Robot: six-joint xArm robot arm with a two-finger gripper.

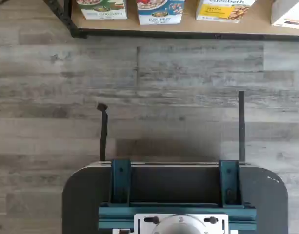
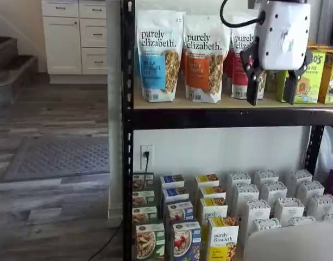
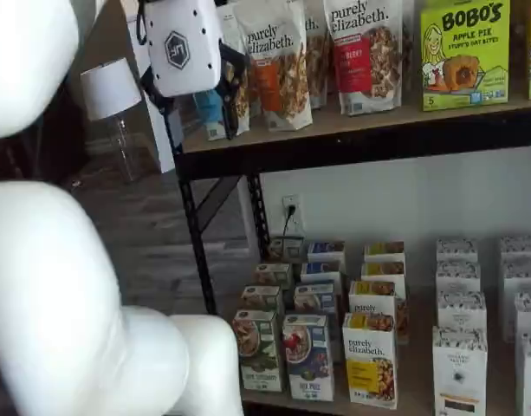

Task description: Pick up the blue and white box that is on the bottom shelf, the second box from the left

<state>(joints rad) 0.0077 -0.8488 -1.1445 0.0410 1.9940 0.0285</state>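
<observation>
**Blue and white box waited untouched on the bottom shelf**

Blue and white box (image 3: 307,356) stood at the front of the bottom shelf (image 3: 395,400), between a green-and-white box (image 3: 257,348) and a yellow "purely elizabeth" box (image 3: 370,359). The gripper (image 2: 270,97) hung high above, fingers apart, empty. Approach had not begun; it needed to descend. Farther right: "BOBO'S APPLE PIE" box (image 3: 464,54).

The small upright cardboard box with a blue front and white upper band (image 3: 307,356) stands at the front edge of the bottom shelf (image 3: 334,406), the tan board of the black metal-framed rack. Its front shows a bowl of cereal with red berries (the print beneath is too small to read). It stands untouched, heading a row of like boxes; its lower front (image 1: 160,11) also shows in the wrist view.
</observation>
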